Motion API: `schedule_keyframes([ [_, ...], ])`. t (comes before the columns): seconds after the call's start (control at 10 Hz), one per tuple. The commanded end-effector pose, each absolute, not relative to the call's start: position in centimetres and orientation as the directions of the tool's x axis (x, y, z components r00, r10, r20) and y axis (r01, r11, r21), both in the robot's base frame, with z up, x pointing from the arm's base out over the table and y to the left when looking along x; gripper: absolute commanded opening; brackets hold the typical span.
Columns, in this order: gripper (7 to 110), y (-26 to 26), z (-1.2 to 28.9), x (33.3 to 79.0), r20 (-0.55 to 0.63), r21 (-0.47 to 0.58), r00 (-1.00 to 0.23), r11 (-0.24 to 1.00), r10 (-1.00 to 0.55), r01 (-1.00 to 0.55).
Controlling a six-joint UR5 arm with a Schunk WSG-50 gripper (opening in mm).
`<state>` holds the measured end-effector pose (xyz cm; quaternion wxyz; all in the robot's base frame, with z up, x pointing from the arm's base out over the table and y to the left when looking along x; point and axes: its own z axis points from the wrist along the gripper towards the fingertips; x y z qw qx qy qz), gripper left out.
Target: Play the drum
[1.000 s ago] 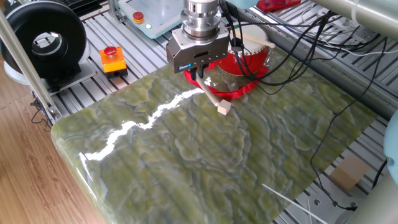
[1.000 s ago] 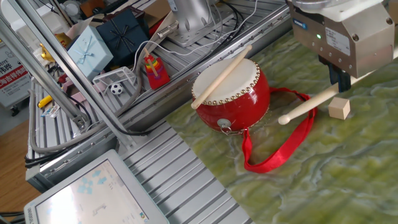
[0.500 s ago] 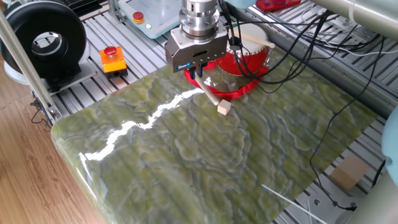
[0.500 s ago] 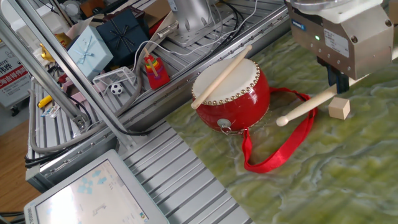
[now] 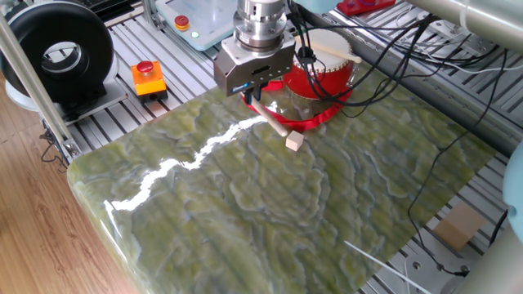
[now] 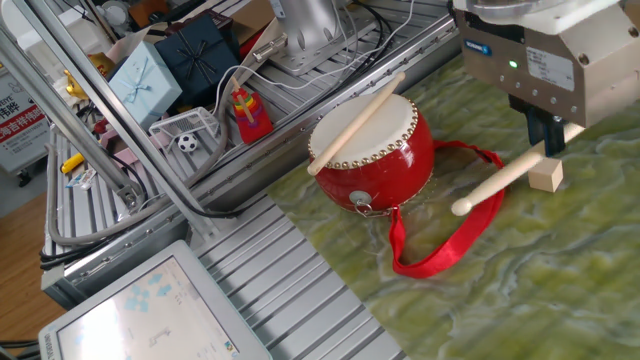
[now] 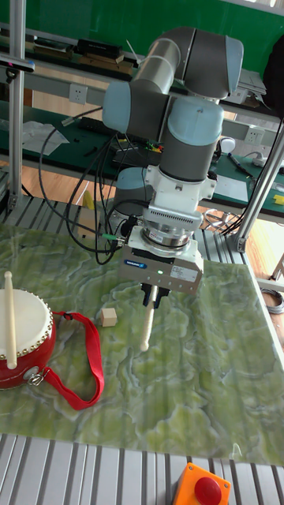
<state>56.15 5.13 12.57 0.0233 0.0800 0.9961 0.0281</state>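
One fixed view: gripper [image 5: 252, 95] sits over the far-left part of the green marbled counter [image 5: 245, 204], fingers clamped on a wooden drumstick [image 5: 270, 120] that points down-right in the view; its tip is well above the counter. Small wood block [image 5: 294, 142] in this view just beside the stick's free end. Drum [image 5: 327, 69] right behind the gripper, partly hidden by cables, w/ a second stick [image 5: 333, 54] lying across its cream top. Red ribbon [image 5: 315, 119] curls on the counter in front of the drum. Orange box w/ red button [image 5: 148, 77] off the counter, on the metal slats to the left.

Other fixed view: drum [image 6: 375, 150] stands upright near the counter edge, red body, studs round the skin. Second stick [image 6: 355, 122] lies diagonally over the top, overhanging both sides. Ribbon [image 6: 450, 230] loops from the drum onto the counter. Gripper [image 6: 546, 130] to the drum's right, fingers shut tight on the drumstick [image 6: 495, 185], round tip pointing toward the drum but apart from it. Block [image 6: 546, 176] under/beside the fingers. Gift boxes [image 6: 150, 75] in the clutter past the counter.

Tall fixed view: gripper [image 7: 153, 299] mid-counter, drumstick [image 7: 147, 323] held roughly level in the fingers, pointing toward the camera, tip well above the counter [image 7: 197, 371]. Block [image 7: 108, 316] to its left, apart. Drum [image 7: 24, 331] at left edge, well apart from the gripper, ribbon [image 7: 83, 371] trailing right. Orange box [image 7: 202, 484] at bottom.
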Motion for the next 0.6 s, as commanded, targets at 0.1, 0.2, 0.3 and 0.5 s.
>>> schedule_keyframes([
  [0.1, 7, 7.7, 13.0, 56.5, -0.037, 0.167, -0.984, 0.972, 0.176, 0.168],
  [0.2, 7, 9.0, 13.2, 55.7, -0.007, 0.212, -0.992, 0.97, 0.124, 0.12],
  [0.3, 7, 9.6, 13.3, 55.3, 0.0, 0.234, -0.998, 0.97, 0.067, 0.065],
  [0.5, 7, 9.8, 13.4, 55.6, -0.015, 0.242, -0.998, 0.969, 0.053, 0.048],
])
